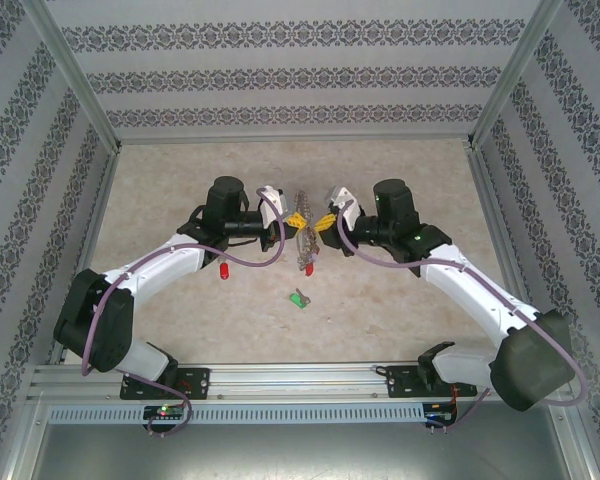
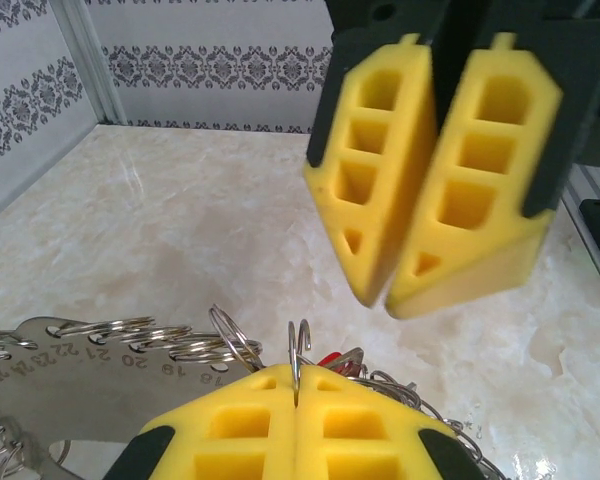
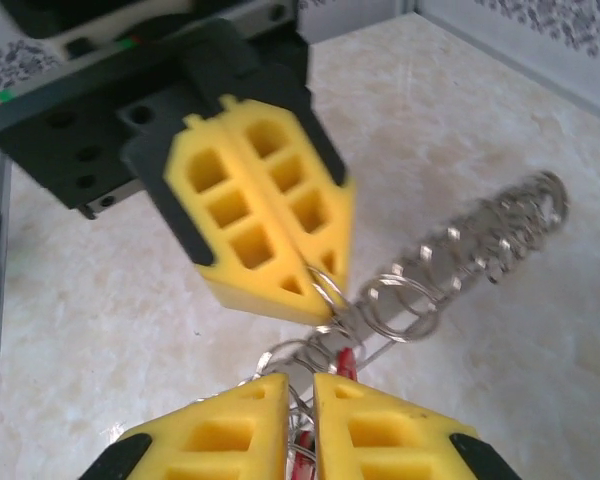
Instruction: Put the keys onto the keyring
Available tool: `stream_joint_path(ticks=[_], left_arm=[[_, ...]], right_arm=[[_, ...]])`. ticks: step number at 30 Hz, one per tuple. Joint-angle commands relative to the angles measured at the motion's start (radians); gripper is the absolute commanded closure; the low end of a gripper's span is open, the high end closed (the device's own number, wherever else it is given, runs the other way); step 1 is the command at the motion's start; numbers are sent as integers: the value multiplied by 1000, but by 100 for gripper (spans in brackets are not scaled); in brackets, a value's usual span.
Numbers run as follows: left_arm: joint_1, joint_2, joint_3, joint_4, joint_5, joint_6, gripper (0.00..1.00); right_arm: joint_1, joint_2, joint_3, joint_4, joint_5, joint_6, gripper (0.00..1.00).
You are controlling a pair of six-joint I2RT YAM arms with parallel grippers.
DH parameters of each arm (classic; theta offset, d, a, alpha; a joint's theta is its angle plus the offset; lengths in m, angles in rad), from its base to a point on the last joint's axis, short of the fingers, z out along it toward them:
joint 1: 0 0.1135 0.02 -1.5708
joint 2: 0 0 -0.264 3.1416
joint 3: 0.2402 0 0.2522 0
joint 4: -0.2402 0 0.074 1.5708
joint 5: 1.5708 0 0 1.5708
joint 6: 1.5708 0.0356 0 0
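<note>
The keyring (image 1: pixel 303 245), a silver strip strung with many small rings, hangs between my two grippers at mid-table. My left gripper (image 1: pixel 296 218) (image 2: pixel 298 385) is shut on one thin silver ring of it; the numbered metal strip (image 2: pixel 80 380) runs off to the left. My right gripper (image 1: pixel 322 222) (image 3: pixel 300 385) faces it tip to tip, its jaws a narrow slit apart and holding nothing. A red tag (image 3: pixel 346 362) (image 2: pixel 330 357) sits among the rings just beyond the fingertips. One red key (image 1: pixel 224 272) lies loose on the table beside the left arm.
A green tag (image 1: pixel 298 298) lies on the table below the keyring. Metal frame posts and patterned walls close in the table on three sides. The rail with both arm bases (image 1: pixel 300 378) runs along the near edge.
</note>
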Motion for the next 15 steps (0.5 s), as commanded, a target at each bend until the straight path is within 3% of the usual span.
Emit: stream_joint_path(ticks=[1,15], left_arm=[[-9,-1,45,7,67,32,100],[-8,-2,76,-70,114,68,100]], right_arm=[[8,-3,-17,50,-19,-135,83],[0,50,14,82,-29,-219,82]])
